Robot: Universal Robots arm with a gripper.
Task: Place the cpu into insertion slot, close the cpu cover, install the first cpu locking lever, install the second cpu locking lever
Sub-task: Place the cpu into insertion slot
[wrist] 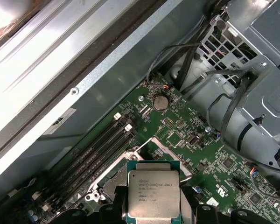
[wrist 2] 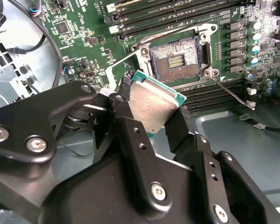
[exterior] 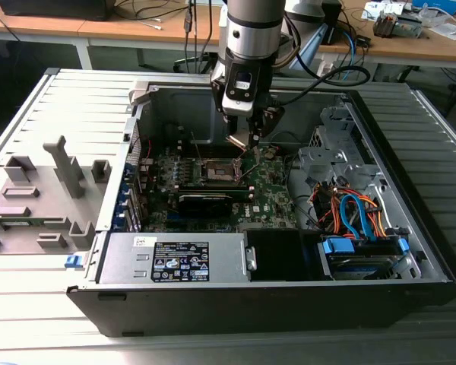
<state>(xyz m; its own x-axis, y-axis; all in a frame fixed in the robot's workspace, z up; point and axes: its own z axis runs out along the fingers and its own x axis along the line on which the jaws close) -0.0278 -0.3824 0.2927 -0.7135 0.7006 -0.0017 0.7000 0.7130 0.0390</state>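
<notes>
My gripper [exterior: 247, 139] is shut on the cpu [wrist 2: 154, 105], a small square chip with a silvery-grey top and green rim, pinched by its edges between two black fingers [wrist 2: 126, 119]. The chip hangs tilted a little above the motherboard, close beside the insertion slot [wrist 2: 177, 60], whose dark pin field lies bare inside its silver surround. In the first wrist view the cpu [wrist: 153, 193] hides part of the slot. The cpu cover [wrist 2: 119, 70] looks swung open at the slot's side. One thin locking lever [wrist 2: 228, 91] sticks out free from the slot's corner. In the exterior view the insertion slot [exterior: 216, 171] lies just below the gripper.
The open computer case [exterior: 410, 289] walls the board in. A long black card [exterior: 205, 201] lies just in front of the slot, memory slots [wrist 2: 177, 9] beside it. A power supply [exterior: 175, 258] fills the near side; a drive cage with cables [exterior: 357, 213] stands at the exterior view's right.
</notes>
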